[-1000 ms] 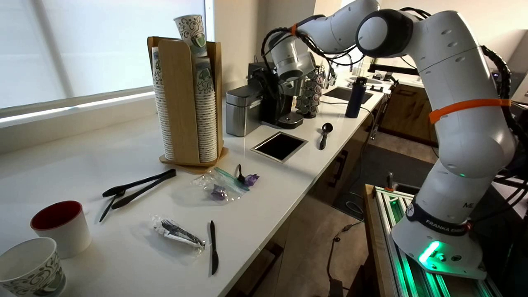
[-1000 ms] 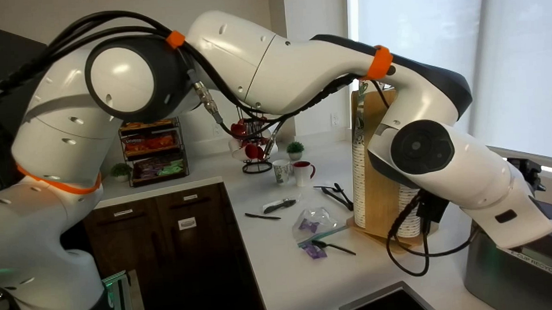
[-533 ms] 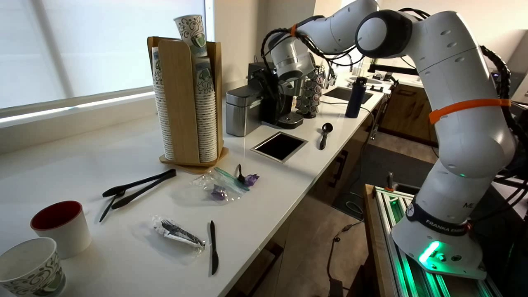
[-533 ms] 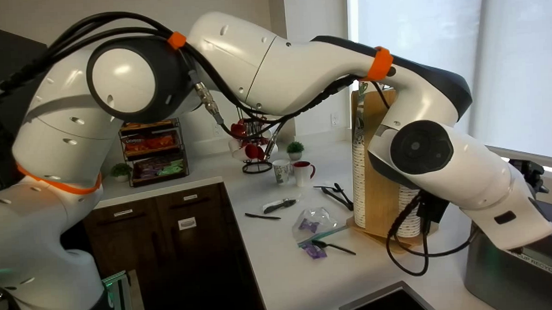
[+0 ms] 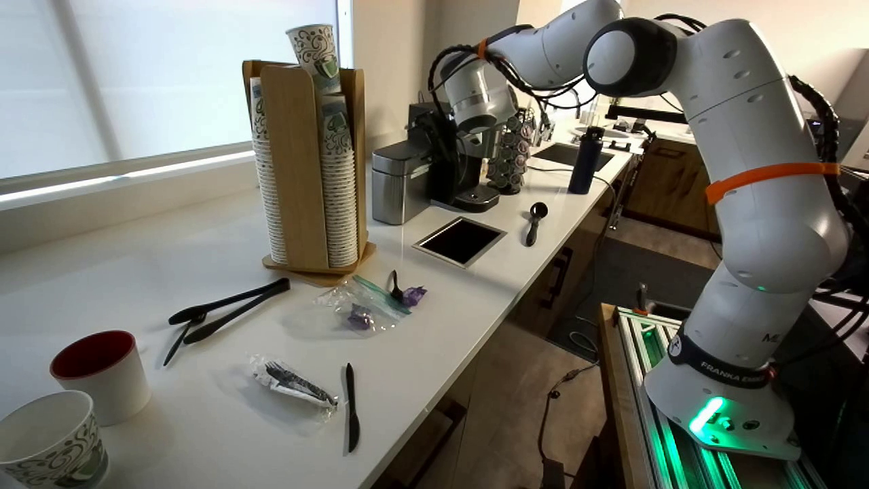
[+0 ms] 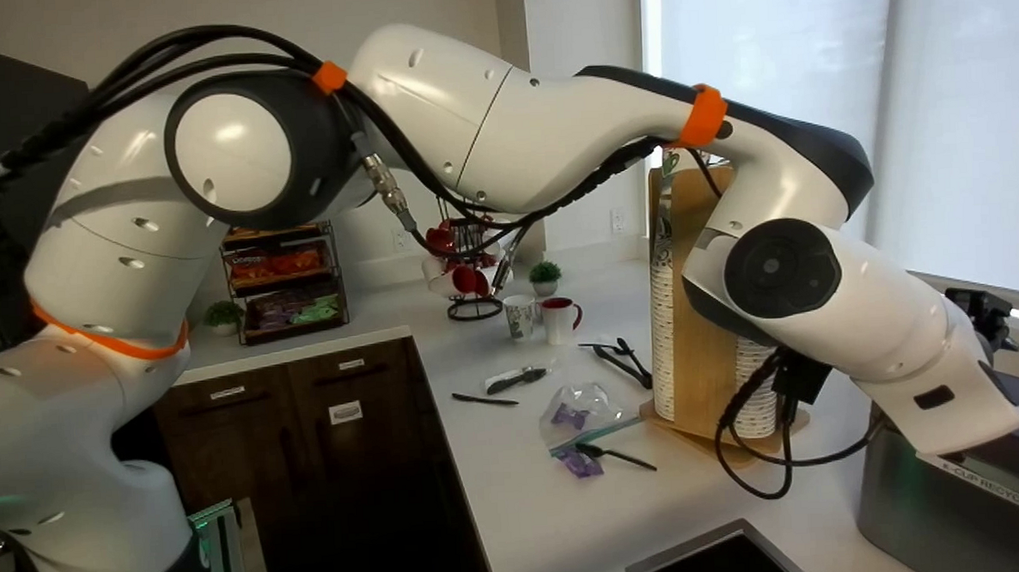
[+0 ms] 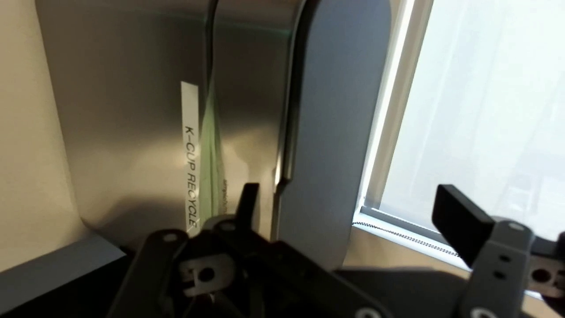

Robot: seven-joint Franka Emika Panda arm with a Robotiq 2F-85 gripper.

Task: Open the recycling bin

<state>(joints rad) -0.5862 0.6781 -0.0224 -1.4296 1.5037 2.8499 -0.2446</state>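
1. Got recycling bin [image 5: 390, 193] on surface [image 5: 170, 244], near wall-side edge — lid [image 7: 331, 132] down.
2. Have fingers [image 7: 463, 221] spread wide by lid in wrist view — can't tell about contact.
3. See framed dark opening [image 5: 461, 241] between bin and surface's floor-side edge.

Recycling bin [image 5: 392, 195] on the counter [image 5: 434, 333], between cup holder [image 5: 295, 170] and coffee machine [image 5: 445, 182].
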